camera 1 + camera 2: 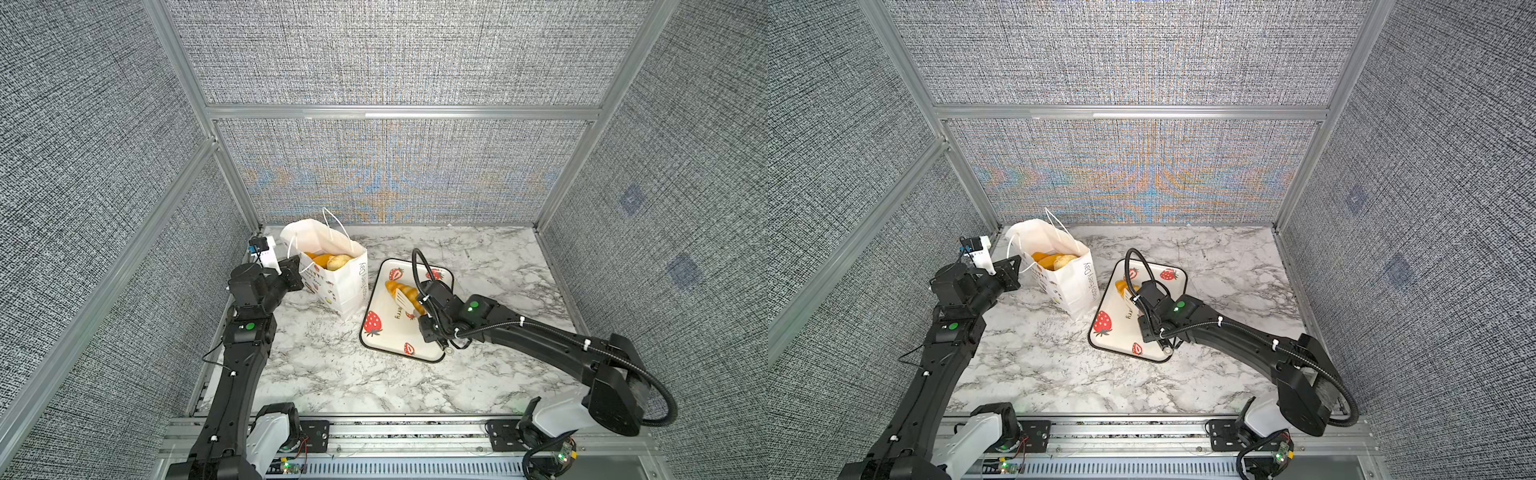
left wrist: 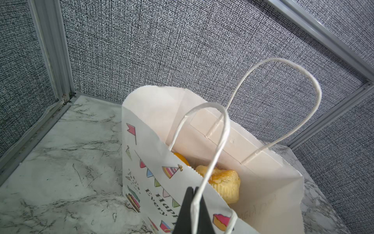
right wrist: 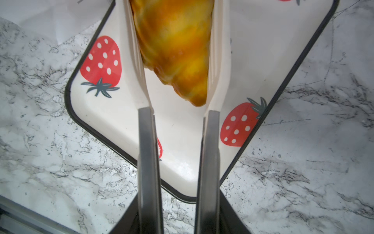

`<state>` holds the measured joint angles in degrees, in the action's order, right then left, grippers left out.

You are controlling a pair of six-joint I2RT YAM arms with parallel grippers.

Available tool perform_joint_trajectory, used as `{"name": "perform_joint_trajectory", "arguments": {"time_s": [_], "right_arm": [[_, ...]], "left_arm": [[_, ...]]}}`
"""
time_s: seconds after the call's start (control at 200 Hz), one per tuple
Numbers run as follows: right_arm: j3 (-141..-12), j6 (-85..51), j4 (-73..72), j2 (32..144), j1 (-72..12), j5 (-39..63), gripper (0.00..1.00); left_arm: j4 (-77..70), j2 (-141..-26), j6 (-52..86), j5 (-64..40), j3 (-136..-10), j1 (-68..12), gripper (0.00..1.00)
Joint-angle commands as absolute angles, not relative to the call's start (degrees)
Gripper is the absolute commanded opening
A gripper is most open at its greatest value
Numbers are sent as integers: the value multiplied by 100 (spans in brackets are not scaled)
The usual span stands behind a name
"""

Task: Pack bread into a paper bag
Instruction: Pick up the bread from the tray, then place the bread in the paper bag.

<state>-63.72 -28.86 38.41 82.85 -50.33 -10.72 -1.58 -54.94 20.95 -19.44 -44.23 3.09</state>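
The white paper bag stands upright and open at the back left. Several golden pieces of bread lie inside it. My left gripper is beside the bag's near wall, shut on its near cord handle; the far handle stands free. One long striped bread lies on the strawberry tray. My right gripper reaches over the tray, the white paddles of its tongs pressed against both sides of that bread.
The marble tabletop is boxed in by grey fabric walls with aluminium posts. The bag stands near the back left corner. The tray sits just right of the bag. A metal rail runs along the front edge.
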Motion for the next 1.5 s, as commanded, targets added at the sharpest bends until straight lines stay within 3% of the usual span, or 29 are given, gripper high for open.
{"name": "perform_joint_trajectory", "arguments": {"time_s": [0.0, 0.695, 1.496], "right_arm": [[-6372, -3030, 3600, 8060, -5045, -1322, 41], [-5922, -2830, 2092, 6234, -5233, -1336, 40], [-7248, -2028, 889, 7469, -6008, -1131, 40]], "left_arm": [[-244, -5489, 2031, -1912, -4409, 314, 0], [-237, -5491, 2031, -1890, -4409, 314, 0], [-246, -5502, 2040, -1899, -4404, 309, 0]]}}
